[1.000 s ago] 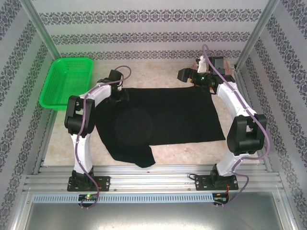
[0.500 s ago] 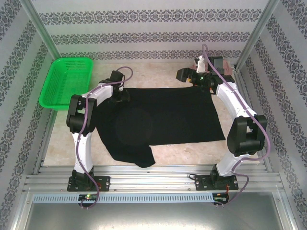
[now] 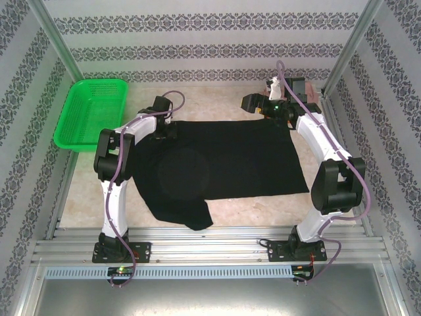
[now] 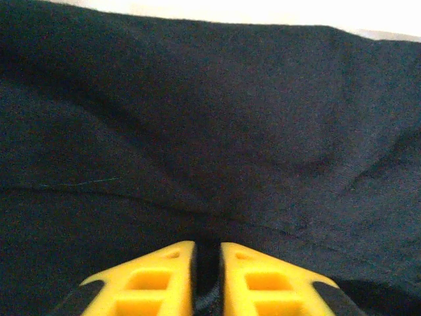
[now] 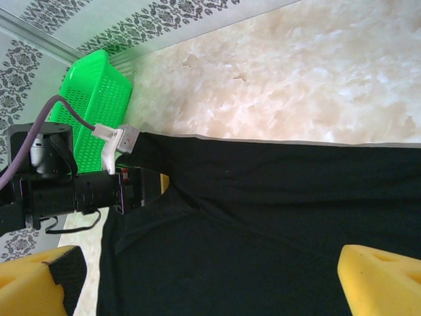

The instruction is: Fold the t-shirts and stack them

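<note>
Top external: 1 black t-shirt (image 3: 230, 161) lies spread flat mid-table. The left gripper (image 3: 170, 130) sits on its far left edge, and the right gripper (image 3: 252, 103) is near its far right corner.
Left wrist: 2 yellow fingers (image 4: 154, 276) are nearly together, pinching black cloth.
Right wrist: the right gripper is spread wide above the shirt, holding nothing. 1 green basket (image 5: 99, 92) lies beyond.

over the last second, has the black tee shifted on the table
No. The black tee still ends its near sleeve just short of the front rail, and its right corner sits where it did.
</note>
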Robot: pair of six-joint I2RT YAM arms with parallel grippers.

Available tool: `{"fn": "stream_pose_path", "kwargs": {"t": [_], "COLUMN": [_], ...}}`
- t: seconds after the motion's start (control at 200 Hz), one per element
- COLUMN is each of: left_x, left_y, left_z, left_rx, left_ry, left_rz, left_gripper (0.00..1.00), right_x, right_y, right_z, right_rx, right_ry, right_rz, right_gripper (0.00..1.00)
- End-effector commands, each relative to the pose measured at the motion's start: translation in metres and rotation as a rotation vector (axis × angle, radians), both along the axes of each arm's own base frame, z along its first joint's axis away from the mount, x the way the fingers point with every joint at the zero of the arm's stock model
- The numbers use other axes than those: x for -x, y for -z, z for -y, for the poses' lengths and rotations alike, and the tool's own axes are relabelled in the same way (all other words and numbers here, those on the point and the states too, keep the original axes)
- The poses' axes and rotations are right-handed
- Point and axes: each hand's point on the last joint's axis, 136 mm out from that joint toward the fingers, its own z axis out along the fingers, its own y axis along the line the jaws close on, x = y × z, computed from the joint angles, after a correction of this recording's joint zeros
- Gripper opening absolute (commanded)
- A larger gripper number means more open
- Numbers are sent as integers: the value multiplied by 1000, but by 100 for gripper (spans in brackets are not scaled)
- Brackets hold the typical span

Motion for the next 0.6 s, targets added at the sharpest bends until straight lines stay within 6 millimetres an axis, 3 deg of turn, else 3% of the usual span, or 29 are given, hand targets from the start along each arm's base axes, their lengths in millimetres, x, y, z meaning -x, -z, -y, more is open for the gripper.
{"fn": "stream_pose_path", "kwargs": {"t": [0.0,0.075,0.23,0.595], "left_x": [5,5,8,52], "left_y": [2,-3,-19,-28], "left_z": [5,8,20,33], "left_rx": [-3,7,17,-36], "left_ry": [33,40,76,147], "left_rz": [-1,11,44,57], "left_gripper": [9,0,0,0], "right_x": [-3,-4,-7,-12], "right_y": [-3,-2,-3,1], "right_z": [-6,-6,-4,0], "right_rx": [-4,-5,7,12], "right_ry": [-18,-15,-4,17], "right_rz": [6,3,12,-1], "right_gripper": [98,98,98,98]}}
